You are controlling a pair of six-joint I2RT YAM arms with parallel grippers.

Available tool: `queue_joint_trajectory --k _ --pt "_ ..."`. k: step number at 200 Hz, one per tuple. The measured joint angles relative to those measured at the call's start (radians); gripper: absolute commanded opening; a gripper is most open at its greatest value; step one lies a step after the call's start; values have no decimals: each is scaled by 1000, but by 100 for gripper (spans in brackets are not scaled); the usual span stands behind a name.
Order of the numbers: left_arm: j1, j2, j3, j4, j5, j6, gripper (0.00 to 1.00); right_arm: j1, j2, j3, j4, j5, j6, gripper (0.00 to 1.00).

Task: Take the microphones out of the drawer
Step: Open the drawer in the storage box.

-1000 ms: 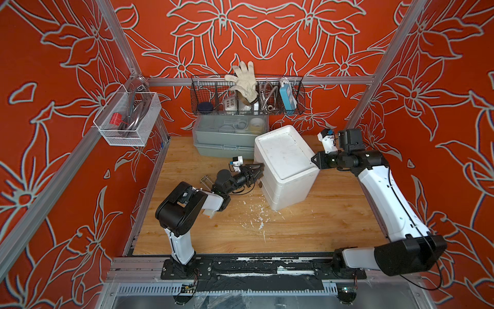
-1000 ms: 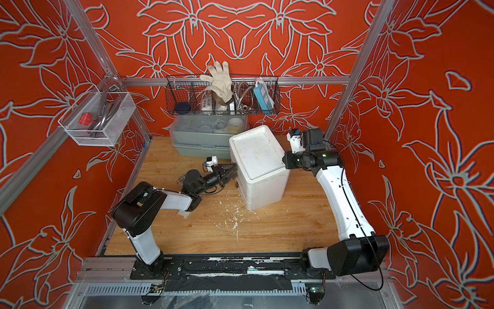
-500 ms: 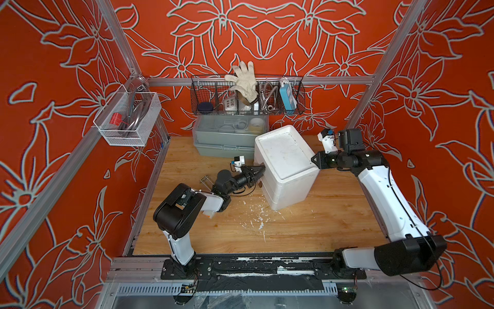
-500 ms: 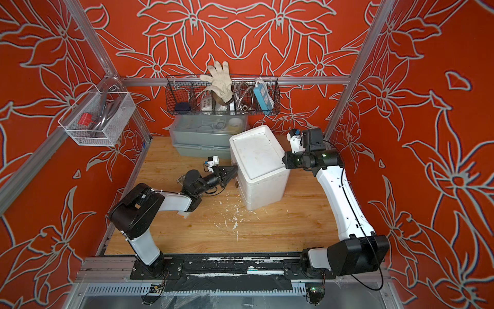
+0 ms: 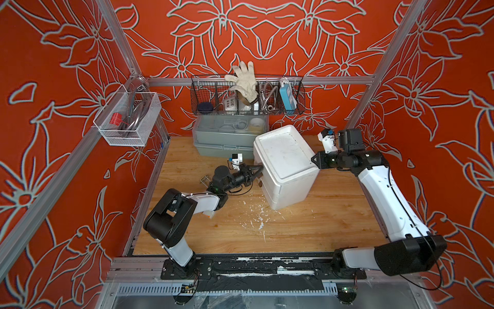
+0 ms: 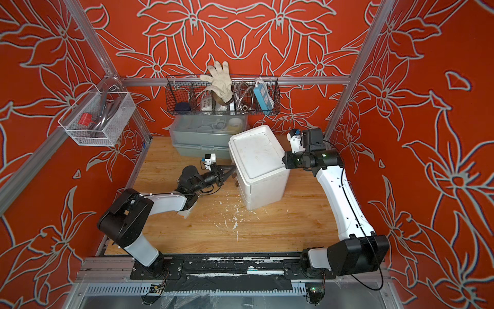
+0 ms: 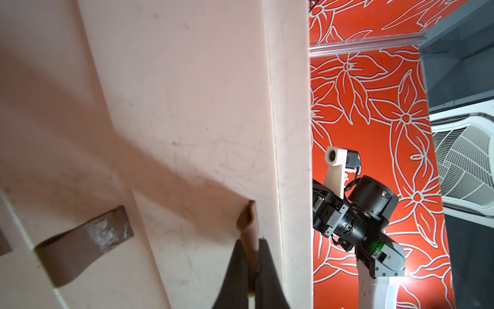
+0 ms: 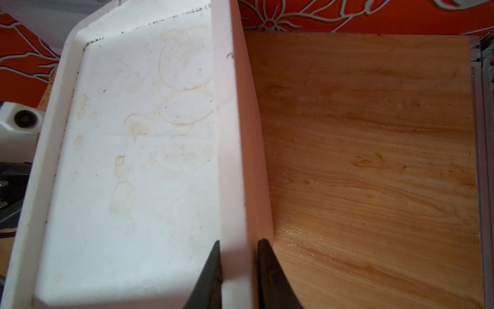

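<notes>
Closure is the change: the left jaws, apart a second ago, now pinch the brown strap pull of the shut top drawer in the white plastic drawer cabinet. The right jaws stay clamped on its top rim. No microphone shows; it is presumably inside, so pulling comes next.

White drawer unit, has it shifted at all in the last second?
No. The white drawer unit overlaps the grey bin at the same spot; the left gripper has closed its jaws on the top pull tab.
</notes>
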Motion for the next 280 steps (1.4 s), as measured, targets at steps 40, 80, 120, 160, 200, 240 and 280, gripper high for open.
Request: queue_joint_trajectory --k 40,80,120,160,200,240,280 --pt "22 -57 -14 -97 9 62 0 0 0 0 0 5 1 0" --pt "48 -98 -60 -104 23 75 0 0 0 1 -1 10 2 0" --pt "89 -244 -110 -244 22 134 0 3 0 2 -1 18 4 0" --pt "116 -373 -113 -454 10 227 0 5 0 2 -1 26 6 0" --pt "146 -434 -140 -542 6 267 0 7 0 2 -1 32 9 0" --pt "172 -476 -175 -550 7 267 0 11 0 2 -1 43 10 0" --pt "192 -518 -181 -613 8 286 11 13 3 8 -6 47 11 11"
